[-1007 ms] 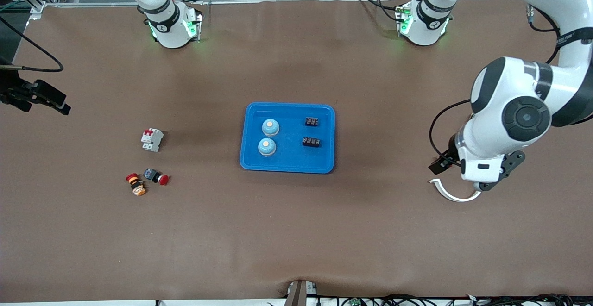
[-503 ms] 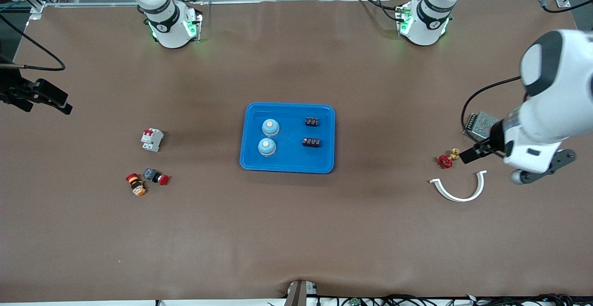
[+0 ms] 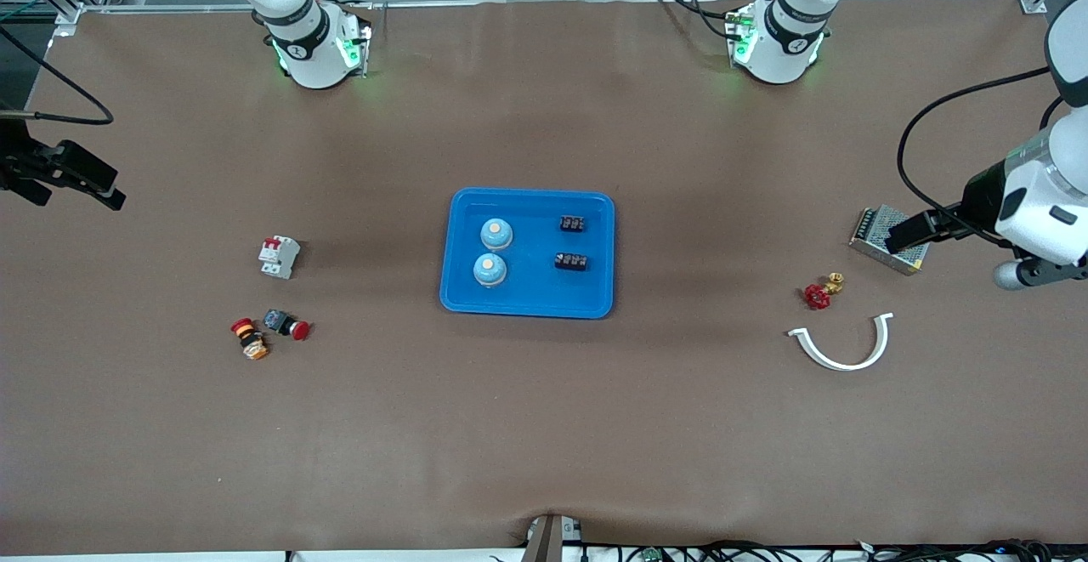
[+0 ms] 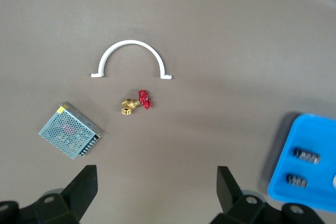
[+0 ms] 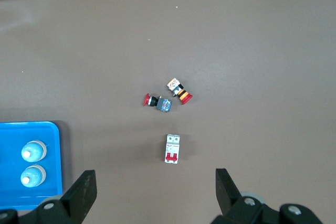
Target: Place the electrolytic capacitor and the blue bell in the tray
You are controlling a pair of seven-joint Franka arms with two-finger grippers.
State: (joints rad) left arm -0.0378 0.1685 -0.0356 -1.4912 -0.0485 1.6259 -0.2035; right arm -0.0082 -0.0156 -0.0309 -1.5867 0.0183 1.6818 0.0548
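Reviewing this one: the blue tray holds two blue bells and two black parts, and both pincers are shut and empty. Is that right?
Not quite. The tray does hold two blue bells and two black parts, and both pincers are empty, but they are open, not shut. The wrist views show the left pincer and right pincer with fingers spread wide.

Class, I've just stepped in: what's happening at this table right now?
Neither arm holds anything. The shallow bright-blue plastic tray already contains two pale-blue domed bells and two small black ribbed components. The left gripper hangs open over the left arm's end of the table, above a perforated metal box, a red-handled brass valve and a white curved plastic clip. The right gripper hangs open above a white circuit breaker.
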